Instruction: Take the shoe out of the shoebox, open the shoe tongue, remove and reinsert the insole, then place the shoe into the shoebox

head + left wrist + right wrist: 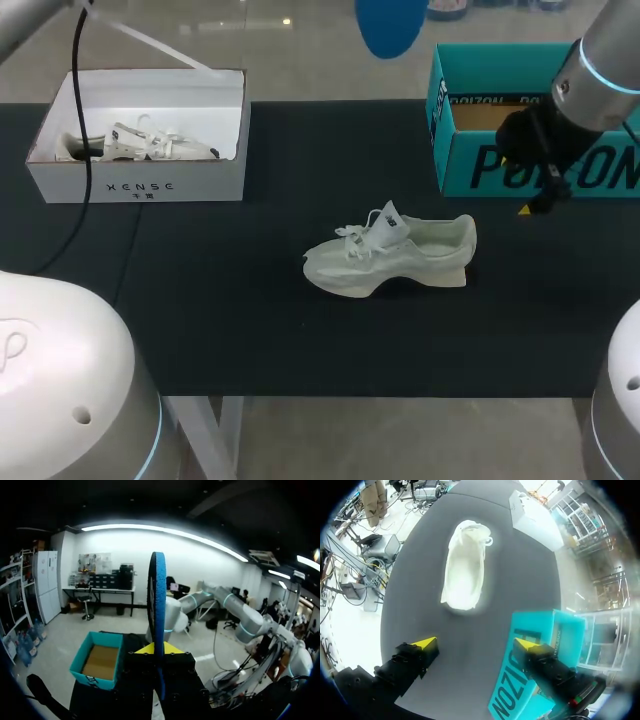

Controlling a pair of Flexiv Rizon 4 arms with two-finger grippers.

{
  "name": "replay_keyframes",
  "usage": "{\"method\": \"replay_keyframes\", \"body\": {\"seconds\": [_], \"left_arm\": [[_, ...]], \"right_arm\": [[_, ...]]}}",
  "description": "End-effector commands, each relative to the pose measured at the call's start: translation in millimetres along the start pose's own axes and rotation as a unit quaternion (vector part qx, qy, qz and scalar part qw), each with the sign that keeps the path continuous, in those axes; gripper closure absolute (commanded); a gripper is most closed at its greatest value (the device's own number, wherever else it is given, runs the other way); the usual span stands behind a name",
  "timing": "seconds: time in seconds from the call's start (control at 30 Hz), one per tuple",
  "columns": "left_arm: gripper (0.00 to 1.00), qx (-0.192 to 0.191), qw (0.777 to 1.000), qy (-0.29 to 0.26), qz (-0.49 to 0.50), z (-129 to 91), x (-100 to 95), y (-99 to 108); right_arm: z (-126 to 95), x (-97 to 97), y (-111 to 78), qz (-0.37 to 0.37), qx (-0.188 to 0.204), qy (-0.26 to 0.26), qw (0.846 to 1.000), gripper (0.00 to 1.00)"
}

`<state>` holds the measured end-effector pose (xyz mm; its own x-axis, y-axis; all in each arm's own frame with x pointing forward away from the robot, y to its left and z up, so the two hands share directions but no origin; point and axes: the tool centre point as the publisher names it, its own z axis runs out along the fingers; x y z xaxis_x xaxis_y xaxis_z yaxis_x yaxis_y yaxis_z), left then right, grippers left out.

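On the table (220, 330), shoe (390, 258) crosswise, toe left

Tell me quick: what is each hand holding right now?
Left hand: closed on the blue insole, which stands upright.
Right hand: open, holding nothing.

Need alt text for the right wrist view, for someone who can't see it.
Open right gripper hangs above a dark table, a pale sneaker lying ahead of it, apart from both fingers. An open teal shoebox sits under one finger; a white shoebox stands beyond the sneaker.
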<state>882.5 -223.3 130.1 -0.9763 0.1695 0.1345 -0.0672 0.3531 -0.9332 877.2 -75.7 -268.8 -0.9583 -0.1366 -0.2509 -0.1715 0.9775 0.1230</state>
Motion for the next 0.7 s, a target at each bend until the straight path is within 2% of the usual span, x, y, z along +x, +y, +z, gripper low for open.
{"method": "replay_keyframes", "body": {"seconds": [0.03, 0.23, 0.7], "left_arm": [[1.0, 0.0, 1.0, -0.001, 0.0, 0.1, 1.0, 1.0], [1.0, 0.0, 1.0, -0.001, 0.0, 0.1, 1.0, 1.0], [1.0, 0.0, 1.0, -0.001, 0.0, 0.1, 1.0, 1.0]], "right_arm": [[0.1, 0.5, 0.0, 0.0, 0.001, 0.0, 1.0, 0.0], [0.1, 0.5, 0.0, 0.0, 0.001, 0.0, 1.0, 0.0], [13.0, -8.6, 51.5, -0.007, -0.034, 0.03, 0.999, 0.0]]}}
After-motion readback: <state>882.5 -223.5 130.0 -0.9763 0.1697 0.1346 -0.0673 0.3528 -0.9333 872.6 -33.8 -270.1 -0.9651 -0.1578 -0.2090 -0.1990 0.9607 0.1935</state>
